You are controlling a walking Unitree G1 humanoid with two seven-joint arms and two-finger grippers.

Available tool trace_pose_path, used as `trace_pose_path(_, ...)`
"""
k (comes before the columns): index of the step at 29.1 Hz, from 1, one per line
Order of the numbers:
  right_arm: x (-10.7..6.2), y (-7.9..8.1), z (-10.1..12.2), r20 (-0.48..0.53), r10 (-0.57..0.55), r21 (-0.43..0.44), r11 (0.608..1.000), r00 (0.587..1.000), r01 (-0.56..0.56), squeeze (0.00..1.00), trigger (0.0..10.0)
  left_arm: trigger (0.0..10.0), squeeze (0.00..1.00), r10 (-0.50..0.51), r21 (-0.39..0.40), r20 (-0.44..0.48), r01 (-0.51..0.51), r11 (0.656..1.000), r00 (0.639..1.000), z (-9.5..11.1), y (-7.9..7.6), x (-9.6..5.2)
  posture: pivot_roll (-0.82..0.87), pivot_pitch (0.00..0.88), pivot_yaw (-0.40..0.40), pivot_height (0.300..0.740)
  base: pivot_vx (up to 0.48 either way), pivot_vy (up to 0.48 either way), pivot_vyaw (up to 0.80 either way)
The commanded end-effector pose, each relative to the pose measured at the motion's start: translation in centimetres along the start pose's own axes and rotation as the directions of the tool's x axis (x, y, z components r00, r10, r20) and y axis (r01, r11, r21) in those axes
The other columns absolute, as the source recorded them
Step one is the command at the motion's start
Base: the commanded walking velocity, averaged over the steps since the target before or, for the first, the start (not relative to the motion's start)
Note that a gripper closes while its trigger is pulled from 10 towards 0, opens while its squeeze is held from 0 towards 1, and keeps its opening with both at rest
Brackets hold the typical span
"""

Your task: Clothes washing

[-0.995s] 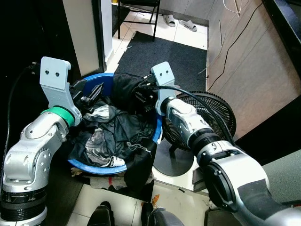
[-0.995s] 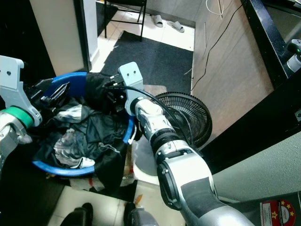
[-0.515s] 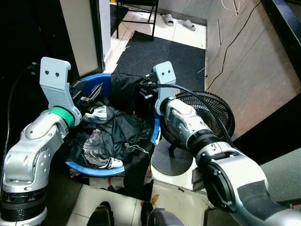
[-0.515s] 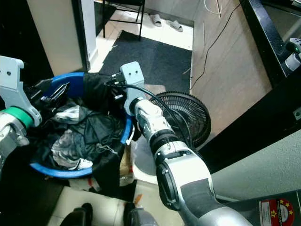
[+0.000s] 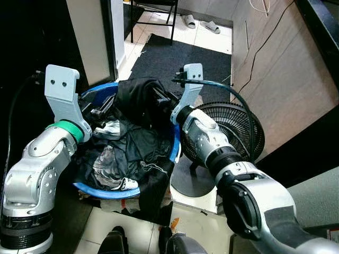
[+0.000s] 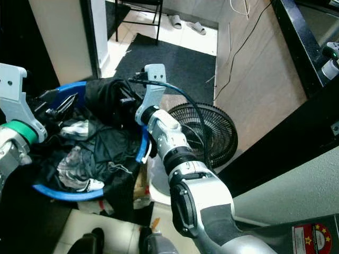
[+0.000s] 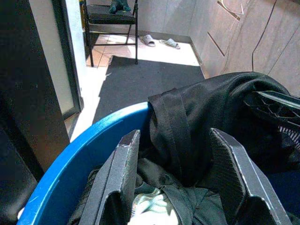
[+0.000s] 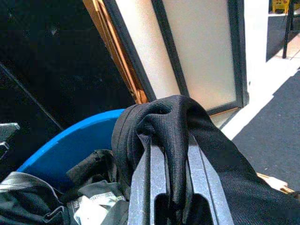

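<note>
Home interior; tiled floor with dark mat [image 5: 180, 58]; 2 slippers [image 5: 202, 24] by a chair [image 5: 153, 16]; floor fan [image 5: 228, 132]; blue laundry basket [image 5: 106, 95] of clothes.

fan [image 5: 222, 132] tight beside heaped basin [image 5: 92, 188]

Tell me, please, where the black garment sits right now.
The black garment is bunched at the far side of the blue basin, pinched in the right end effector, beside the black fan.

Ahead of me a dark floor mat [image 5: 177, 61] is lying on pale tile. A black chair [image 7: 111, 14] is standing beyond it, slippers [image 5: 203, 24] nearby. Wood panelling [image 5: 286, 69] is lining my right side. A black fan [image 5: 229, 132] is sitting beside me.
</note>
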State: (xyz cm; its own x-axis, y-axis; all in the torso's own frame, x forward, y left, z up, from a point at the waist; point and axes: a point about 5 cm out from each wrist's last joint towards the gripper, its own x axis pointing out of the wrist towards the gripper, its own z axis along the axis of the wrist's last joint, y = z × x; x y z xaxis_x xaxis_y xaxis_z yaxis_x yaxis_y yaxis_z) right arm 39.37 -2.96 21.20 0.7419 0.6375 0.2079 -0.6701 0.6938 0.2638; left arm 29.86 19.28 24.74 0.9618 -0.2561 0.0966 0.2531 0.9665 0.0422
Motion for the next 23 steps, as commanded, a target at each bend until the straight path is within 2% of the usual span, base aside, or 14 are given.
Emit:
trace_pose_path(1,0.0,0.2,0.3,0.042,0.022,0.011,1.0,0.999,-0.023,0.0,0.0,10.0,0.0,-0.005,-0.003,-0.015,0.005,1.0,1.0,-0.3,-0.1,-0.2,0.18,0.158,-0.08,0.74,0.0,0.0,0.0)
trace_pose_path(4,0.0,0.3,0.5,0.058,0.028,0.021,0.999,0.998,-0.029,0.0,0.0,10.0,0.0,-0.005,-0.003,-0.015,0.005,1.0,1.0,-0.3,-0.1,-0.2,0.18,0.159,-0.08,0.74,0.0,0.0,0.0)
trace_pose_path(7,0.4,0.6,2.1,0.135,0.062,0.047,0.997,0.989,-0.068,0.0,0.0,10.0,0.0,-0.005,-0.002,-0.016,0.005,1.0,1.0,-0.3,-0.1,-0.2,0.18,0.157,-0.077,0.74,0.0,0.0,0.0)
trace_pose_path(8,0.4,0.6,2.1,0.135,0.062,0.047,0.997,0.989,-0.068,0.0,0.0,10.0,0.0,-0.005,-0.002,-0.016,0.005,1.0,1.0,-0.3,-0.1,-0.2,0.18,0.157,-0.077,0.74,0.0,0.0,0.0)
trace_pose_path(11,0.8,1.1,3.9,0.204,0.11,0.034,0.992,0.973,-0.119,0.0,0.0,10.0,0.0,-0.007,-0.002,-0.015,0.007,1.0,1.0,-0.3,-0.1,-0.1,0.17,0.153,-0.078,0.74,0.0,0.0,0.0)
trace_pose_path(16,0.9,1.3,4.5,0.227,0.123,0.026,0.991,0.966,-0.132,0.0,0.0,10.0,0.0,-0.008,-0.002,-0.014,0.008,1.0,1.0,-0.3,-0.1,-0.1,0.17,0.152,-0.078,0.74,0.0,0.0,0.0)
trace_pose_path(17,1.1,1.3,6.6,0.282,0.132,-0.009,0.991,0.95,-0.135,0.0,0.0,10.0,0.0,-0.008,-0.003,-0.012,0.008,1.0,1.0,-0.3,-0.1,0.0,0.17,0.144,-0.079,0.74,0.0,0.0,0.0)
trace_pose_path(20,1.1,1.4,7.6,0.309,0.133,-0.025,0.991,0.942,-0.132,0.0,0.0,10.0,0.0,-0.008,-0.003,-0.012,0.008,1.0,1.0,-0.3,-0.1,0.0,0.17,0.144,-0.079,0.74,0.0,0.0,0.0)
trace_pose_path(21,1.1,1.4,9.9,0.366,0.132,-0.082,0.991,0.921,-0.11,0.0,0.0,10.0,0.0,-0.009,-0.003,-0.01,0.009,1.0,1.0,-0.3,-0.1,0.0,0.17,0.139,-0.078,0.74,0.0,0.0,0.0)
trace_pose_path(22,1.1,1.4,9.9,0.366,0.132,-0.082,0.991,0.921,-0.11,0.0,0.0,10.0,0.0,-0.009,-0.003,-0.01,0.009,1.0,1.0,-0.3,-0.1,0.0,0.17,0.139,-0.078,0.74,0.0,0.0,0.0)
trace_pose_path(23,0.9,1.5,13.2,0.443,0.136,-0.166,0.984,0.886,-0.069,0.0,10.0,10.0,0.0,-0.01,-0.004,-0.009,0.01,1.0,1.0,-0.3,-0.2,0.0,0.16,0.134,-0.077,0.74,0.0,0.0,0.0)
